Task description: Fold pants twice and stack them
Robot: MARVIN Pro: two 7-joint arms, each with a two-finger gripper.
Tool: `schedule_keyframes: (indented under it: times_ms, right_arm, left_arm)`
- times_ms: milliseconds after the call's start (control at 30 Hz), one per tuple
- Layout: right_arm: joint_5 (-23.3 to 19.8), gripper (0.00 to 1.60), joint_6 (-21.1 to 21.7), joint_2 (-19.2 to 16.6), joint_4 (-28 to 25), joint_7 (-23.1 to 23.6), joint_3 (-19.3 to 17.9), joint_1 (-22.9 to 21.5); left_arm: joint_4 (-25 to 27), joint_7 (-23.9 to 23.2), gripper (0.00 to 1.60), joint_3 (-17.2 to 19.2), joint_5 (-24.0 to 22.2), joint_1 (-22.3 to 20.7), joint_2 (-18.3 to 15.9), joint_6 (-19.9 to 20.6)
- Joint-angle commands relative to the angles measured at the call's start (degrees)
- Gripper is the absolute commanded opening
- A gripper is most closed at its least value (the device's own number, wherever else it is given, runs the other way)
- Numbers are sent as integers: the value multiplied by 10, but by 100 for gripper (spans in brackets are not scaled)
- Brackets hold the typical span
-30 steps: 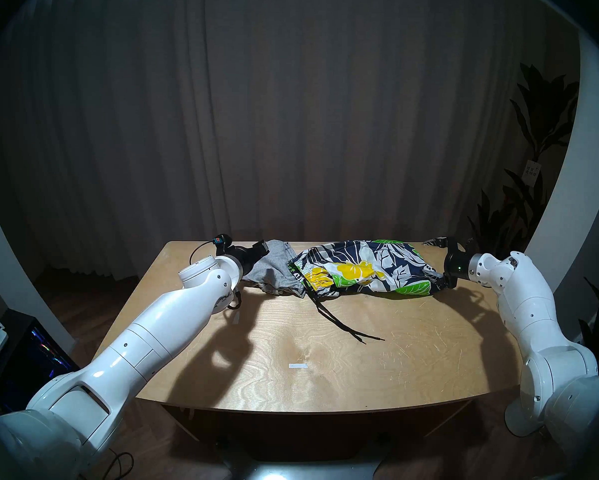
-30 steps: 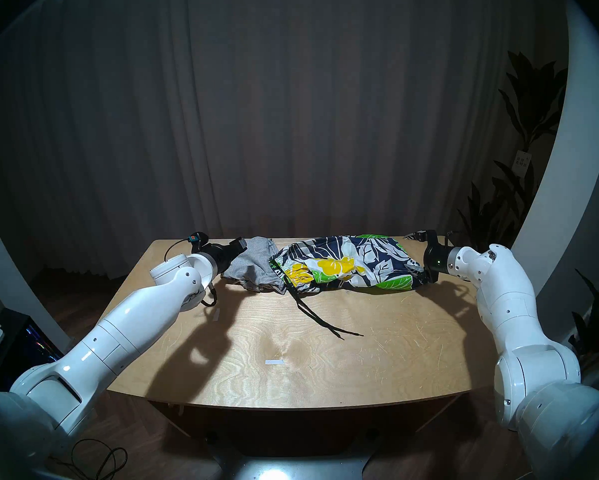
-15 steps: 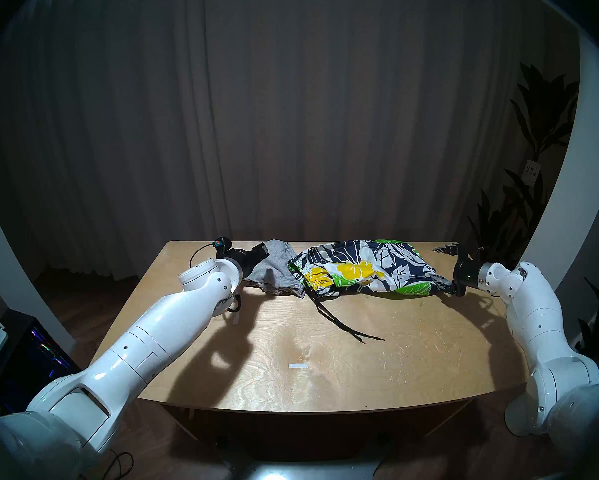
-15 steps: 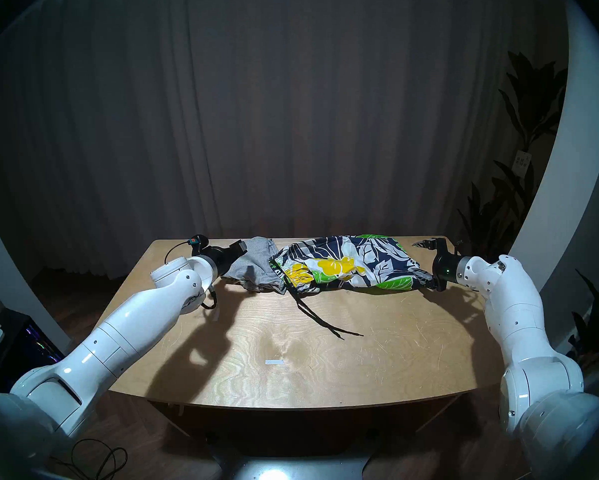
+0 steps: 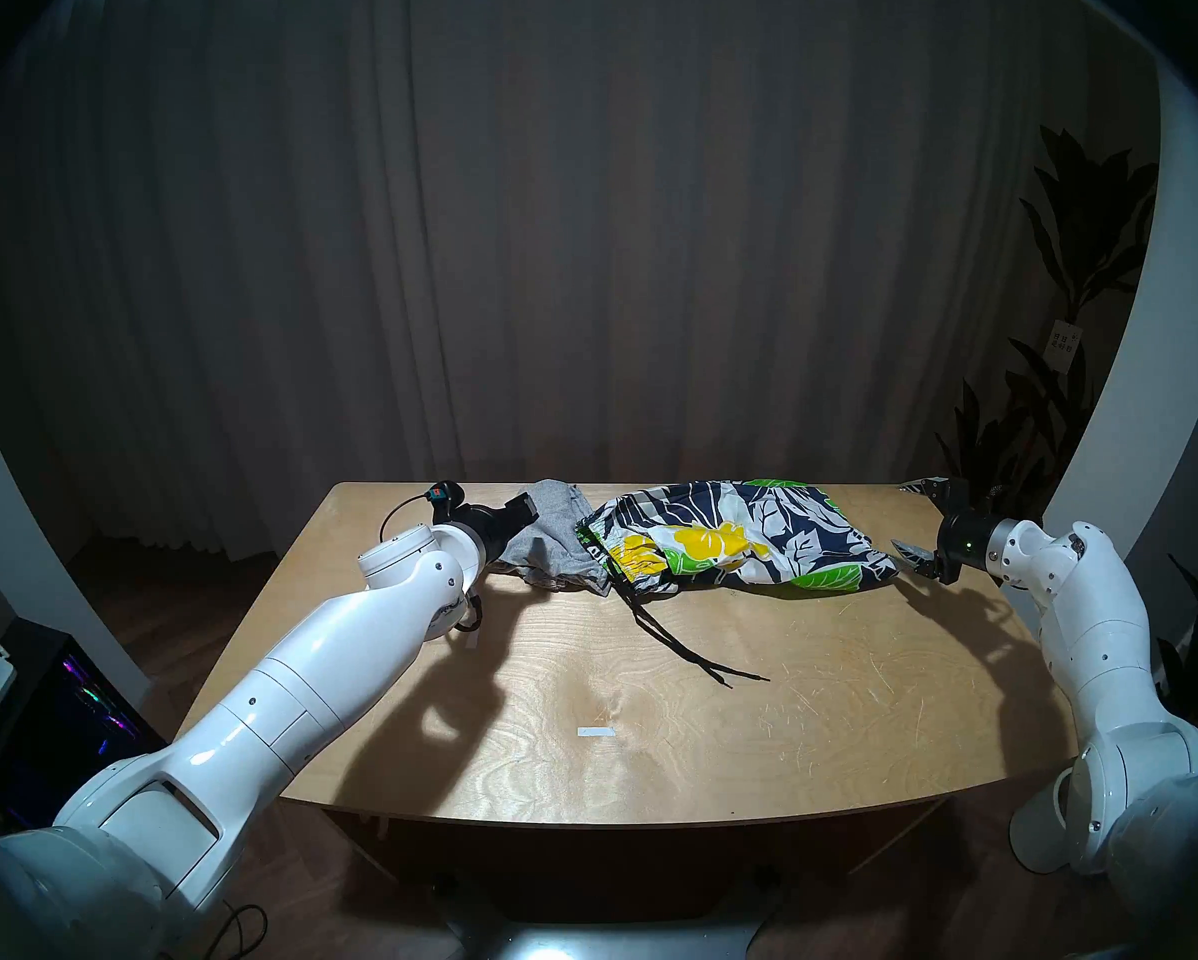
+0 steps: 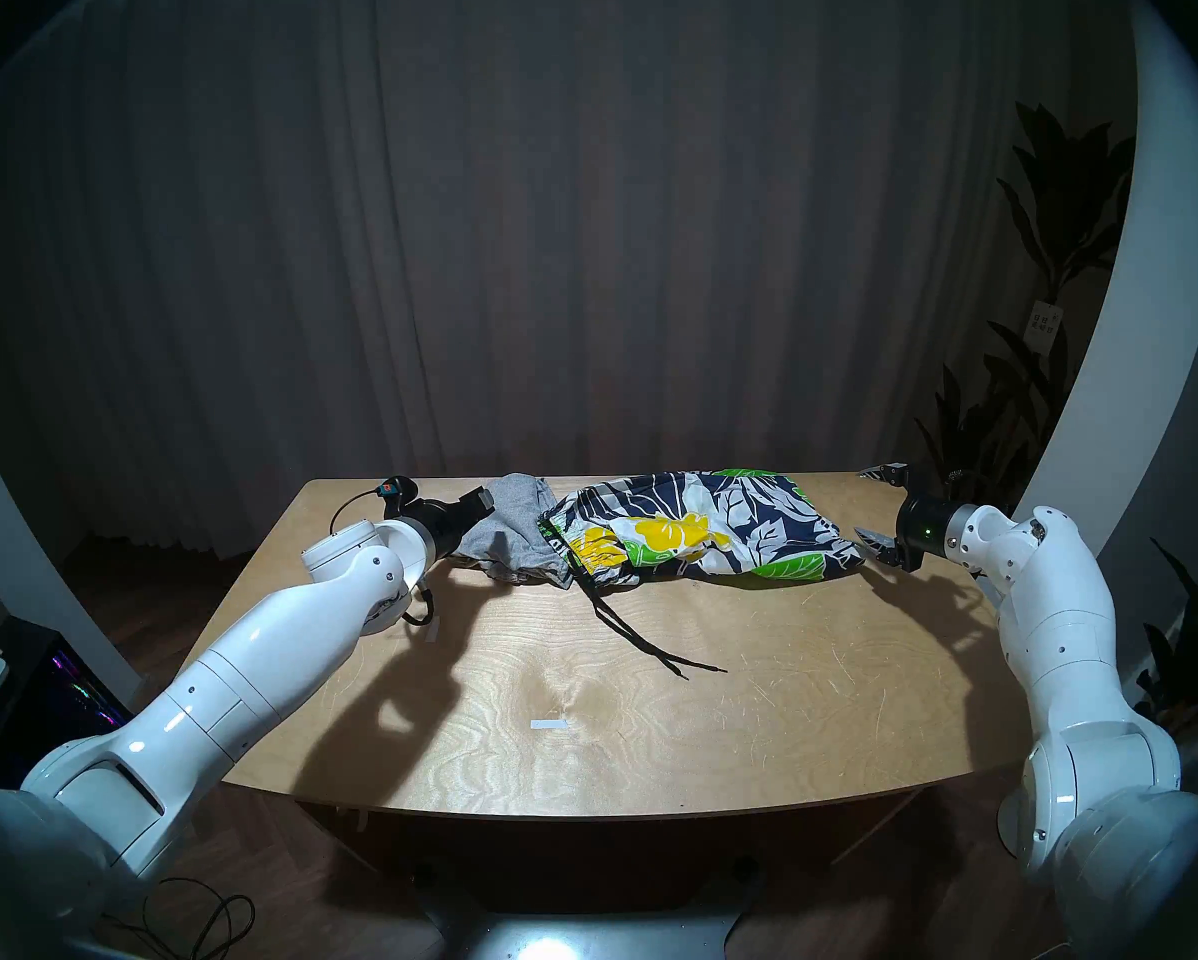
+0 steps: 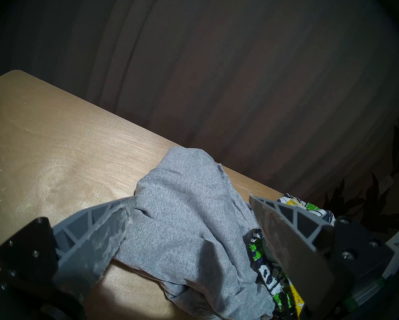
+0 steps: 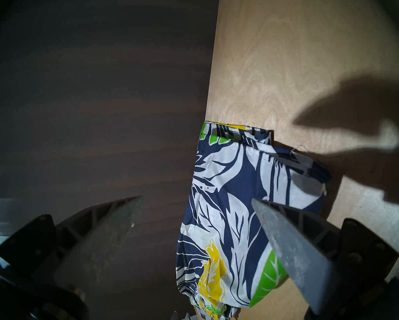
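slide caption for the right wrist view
Open right gripper beside the navy-white floral shorts at the wooden table's edge.

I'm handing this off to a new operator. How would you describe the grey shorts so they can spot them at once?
Look along the far edge of the wooden table, left of centre. There a crumpled heap, the grey shorts, lies between the fingers of the open left end effector. They are plain heather grey, while the floral shorts touching their right side are navy and white with green and yellow leaves.
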State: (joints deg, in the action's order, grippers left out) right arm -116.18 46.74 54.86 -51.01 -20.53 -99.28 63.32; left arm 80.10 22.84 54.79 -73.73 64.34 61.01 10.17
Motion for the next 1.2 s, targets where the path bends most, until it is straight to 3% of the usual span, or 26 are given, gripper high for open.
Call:
schedule_keyframes:
  times_ms: [0, 733, 1167]
  right_arm:
    - [-5, 160, -5, -5, -19, 5, -13, 23]
    - [-15, 160, -17, 31, -42, 5, -15, 96]
    - [-24, 160, -25, 49, -95, 19, -24, 119]
  left_arm:
    - [6, -3, 160, 4, 0, -6, -1, -3]
    - [2, -3, 160, 7, 2, 3, -8, -4]
    - [-1, -5, 160, 9, 3, 7, -19, -5]
